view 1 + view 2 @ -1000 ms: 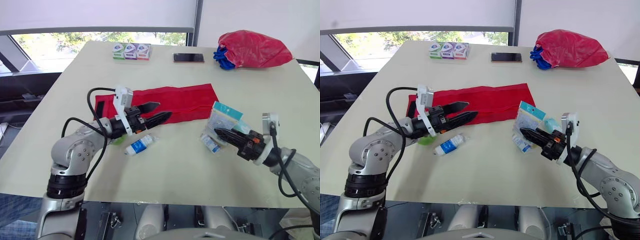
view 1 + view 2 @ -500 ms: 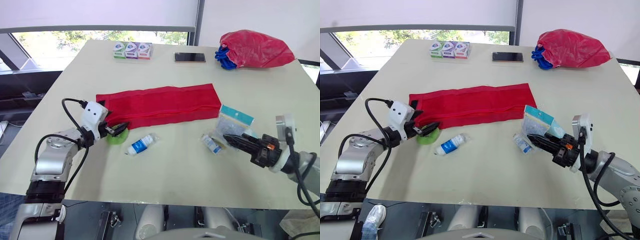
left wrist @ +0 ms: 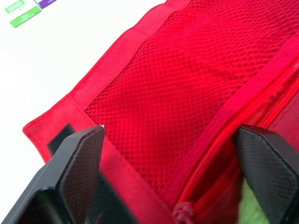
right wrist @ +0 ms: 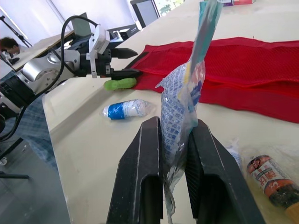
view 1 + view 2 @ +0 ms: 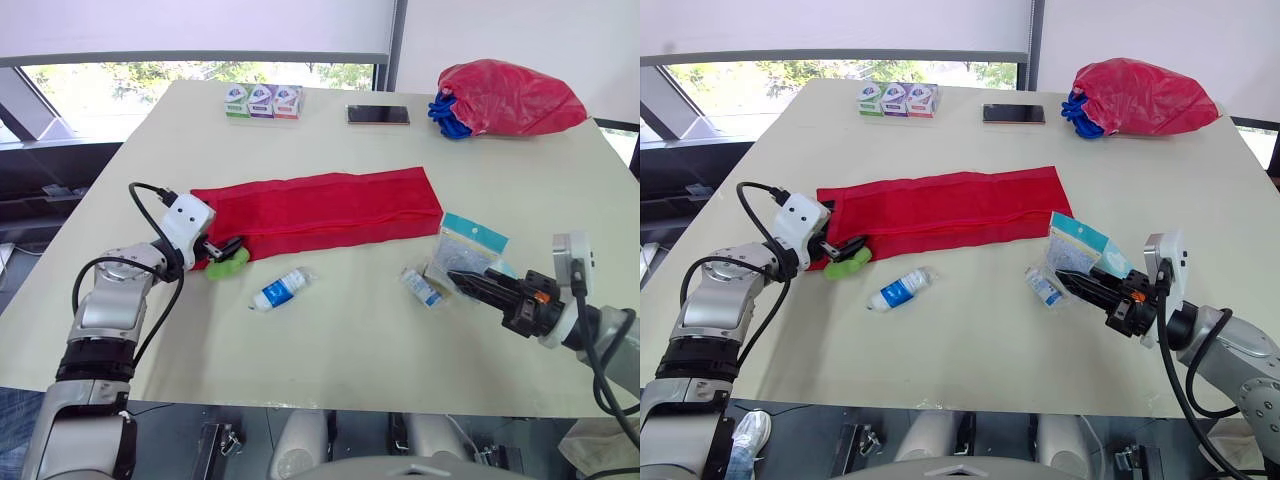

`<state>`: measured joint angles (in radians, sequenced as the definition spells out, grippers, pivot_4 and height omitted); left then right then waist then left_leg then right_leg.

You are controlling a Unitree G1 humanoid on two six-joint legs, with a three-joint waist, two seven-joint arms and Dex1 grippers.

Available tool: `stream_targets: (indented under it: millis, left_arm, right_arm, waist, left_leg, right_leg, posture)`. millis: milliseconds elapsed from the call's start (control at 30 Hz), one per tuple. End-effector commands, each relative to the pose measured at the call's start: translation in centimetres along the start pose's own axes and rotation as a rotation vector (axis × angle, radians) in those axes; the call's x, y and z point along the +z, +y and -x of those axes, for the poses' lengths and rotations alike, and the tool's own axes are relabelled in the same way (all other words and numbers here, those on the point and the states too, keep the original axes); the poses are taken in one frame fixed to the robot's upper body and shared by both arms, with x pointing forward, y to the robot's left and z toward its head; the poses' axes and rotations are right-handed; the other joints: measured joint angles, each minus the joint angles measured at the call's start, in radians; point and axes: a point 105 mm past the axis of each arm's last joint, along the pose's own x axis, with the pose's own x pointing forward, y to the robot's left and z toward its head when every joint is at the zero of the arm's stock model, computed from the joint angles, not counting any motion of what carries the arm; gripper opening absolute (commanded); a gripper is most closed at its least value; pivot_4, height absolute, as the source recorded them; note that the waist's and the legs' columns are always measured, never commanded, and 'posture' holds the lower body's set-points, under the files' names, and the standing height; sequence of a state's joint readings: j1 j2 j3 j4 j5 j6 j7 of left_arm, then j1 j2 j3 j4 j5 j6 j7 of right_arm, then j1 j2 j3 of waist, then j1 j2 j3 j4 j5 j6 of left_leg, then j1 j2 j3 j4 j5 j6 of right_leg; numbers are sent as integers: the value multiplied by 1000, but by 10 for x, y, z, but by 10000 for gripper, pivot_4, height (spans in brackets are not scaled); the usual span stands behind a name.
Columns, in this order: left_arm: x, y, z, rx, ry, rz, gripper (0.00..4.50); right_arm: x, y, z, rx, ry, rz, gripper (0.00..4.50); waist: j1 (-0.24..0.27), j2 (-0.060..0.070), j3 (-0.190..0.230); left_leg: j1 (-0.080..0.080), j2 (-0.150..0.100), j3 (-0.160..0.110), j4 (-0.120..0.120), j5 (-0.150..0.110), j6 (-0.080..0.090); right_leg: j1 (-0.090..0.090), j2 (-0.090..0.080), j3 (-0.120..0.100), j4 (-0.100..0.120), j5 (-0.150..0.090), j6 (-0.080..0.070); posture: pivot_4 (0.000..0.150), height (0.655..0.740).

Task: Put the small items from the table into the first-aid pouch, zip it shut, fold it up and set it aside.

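My left pincer (image 5: 236, 246) is released, astride the left end of the red mesh pouch (image 5: 330, 205); my right pincer (image 4: 175, 122) grasps a plastic packet (image 4: 184, 88).

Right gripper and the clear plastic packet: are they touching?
Touching. The right wrist view shows the right gripper clamping the clear plastic packet between its two fingers, with no gap on either side.

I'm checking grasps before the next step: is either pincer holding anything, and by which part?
The right pincer pinches the clear plastic packet by the end opposite its teal header. The left pincer stands open over the red pouch, holding nothing.
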<state>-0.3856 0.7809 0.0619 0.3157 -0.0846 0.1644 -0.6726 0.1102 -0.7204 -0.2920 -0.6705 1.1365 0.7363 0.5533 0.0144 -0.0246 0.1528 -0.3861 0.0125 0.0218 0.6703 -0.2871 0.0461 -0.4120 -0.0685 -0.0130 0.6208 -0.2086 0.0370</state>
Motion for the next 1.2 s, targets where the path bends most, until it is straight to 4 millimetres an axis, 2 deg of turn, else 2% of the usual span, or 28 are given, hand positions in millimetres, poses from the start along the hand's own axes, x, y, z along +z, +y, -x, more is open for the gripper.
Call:
stream_targets:
  millis: [33,67,267,433,533,733,867,967,1067,1200]
  left_arm:
    - [4,11,2,33,5,-118,33141]
    - [4,12,1,37,5,-123,29532]
    - [9,2,-9,-8,-20,-213,1039]
    - [21,-6,-21,-48,-63,-266,450]
    - [33,-18,-30,-103,-109,-273,450]
    - [64,-59,-49,-280,-197,-274,450]
    - [87,-94,-59,-400,-260,-277,450]
    - [96,-109,-63,-451,-279,-259,450]
    - [108,-128,-71,-491,-292,-271,450]
    - [123,-140,-78,-534,-301,-248,450]
  right_arm:
    - [9,5,0,6,-35,49,989]
    - [9,5,0,6,-36,51,989]
    - [10,5,-2,2,-40,62,989]
    - [12,4,-1,-3,-41,71,989]
    - [13,4,-1,-6,-42,74,989]
    - [13,5,-1,-21,-44,70,989]
    - [9,4,-3,-57,-40,52,989]
    - [7,1,-6,-91,-33,39,989]
    - [2,-4,-15,-130,-34,-9,989]
    - [1,-6,-36,-143,-67,-127,989]
  waist:
    - [0,0,0]
    - [0,0,0]
    - [2,0,0]
    - [5,-1,0]
    - [7,-1,0]
    - [7,-1,0]
    - [3,-1,0]
    - [2,-1,0]
    - [-1,-1,0]
    - [0,-2,0]
  left_leg:
    - [0,0,0,0,0,0]
    - [0,0,0,0,0,0]
    - [0,0,0,0,0,0]
    - [-1,-1,0,0,0,0]
    - [-1,-1,-1,0,0,0]
    - [-2,-2,-1,1,0,0]
    - [-2,-2,-1,2,0,0]
    - [-3,-2,-1,3,0,1]
    - [-2,-2,-1,3,0,1]
    - [-1,-2,-1,4,0,1]
  right_leg:
    - [0,0,-1,0,0,0]
    - [0,0,-1,0,0,0]
    - [0,-1,-1,0,0,0]
    - [0,-1,-1,0,1,2]
    - [0,-1,-3,0,3,4]
    - [0,3,-7,0,3,4]
    - [0,5,-6,1,3,5]
    - [0,5,-6,1,3,5]
    - [0,6,-5,1,3,5]
    - [1,7,-5,4,3,5]
  posture:
    - [1500,7400]
    - [1500,7400]
    - [1500,7400]
    - [1500,7400]
    - [1500,7400]
    - [1500,7400]
    - [1500,7400]
    - [1500,7400]
    - [1500,7400]
    - [1500,7400]
